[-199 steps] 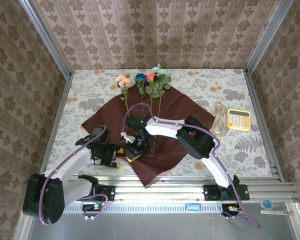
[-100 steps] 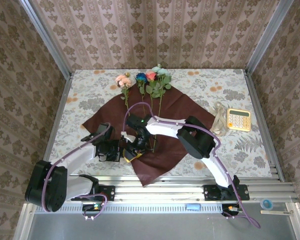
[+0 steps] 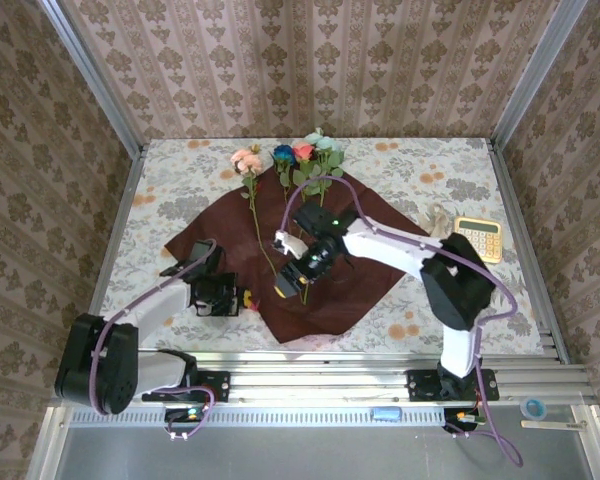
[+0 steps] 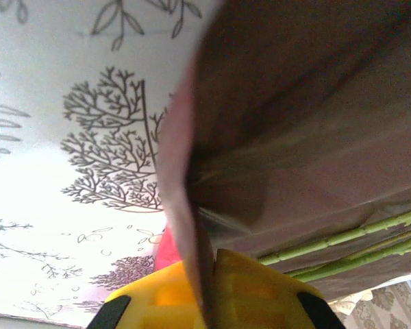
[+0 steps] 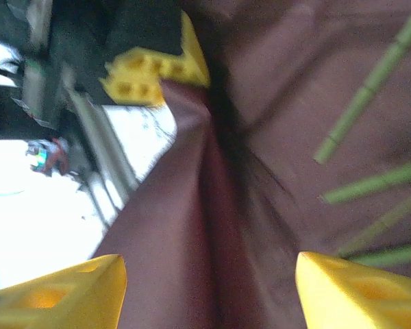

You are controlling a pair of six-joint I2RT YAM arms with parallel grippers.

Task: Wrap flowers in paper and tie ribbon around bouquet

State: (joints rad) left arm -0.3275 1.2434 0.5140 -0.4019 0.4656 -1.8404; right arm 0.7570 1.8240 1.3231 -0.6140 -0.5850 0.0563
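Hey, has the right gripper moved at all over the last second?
Yes. The right gripper has shifted right and away from the near rail, toward the calculator side, above the paper.

Overhead camera looks down; 2 wrist cameras hug the paper (image 3: 325,312).

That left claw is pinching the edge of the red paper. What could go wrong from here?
The left gripper clamps just the thin edge of the paper, so a pull might tear it or let it slip free. The flowers lie loose on the sheet; lifting that side could roll their stems out of line. The right gripper hangs open close over them and might snag one.
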